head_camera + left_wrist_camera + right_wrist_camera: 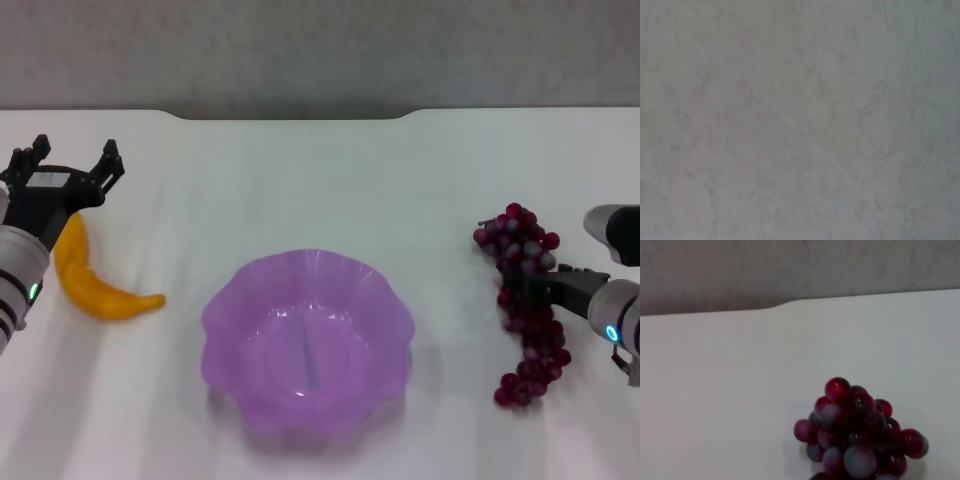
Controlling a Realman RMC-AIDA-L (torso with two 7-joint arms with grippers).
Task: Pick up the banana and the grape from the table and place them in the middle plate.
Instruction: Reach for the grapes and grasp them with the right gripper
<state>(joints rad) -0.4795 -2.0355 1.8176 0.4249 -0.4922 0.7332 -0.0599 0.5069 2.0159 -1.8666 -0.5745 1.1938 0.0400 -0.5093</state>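
Grape (857, 435) close in right wrist view; left wrist view only blank grey.

Translucent plastic plate (250, 300), glossy grapes (520, 300), smooth table (320, 180)

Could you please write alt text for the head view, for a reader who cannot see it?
An empty purple middle plate sits centred on a white table. The open left gripper is over a banana at left; the right gripper is at a grape bunch at right.
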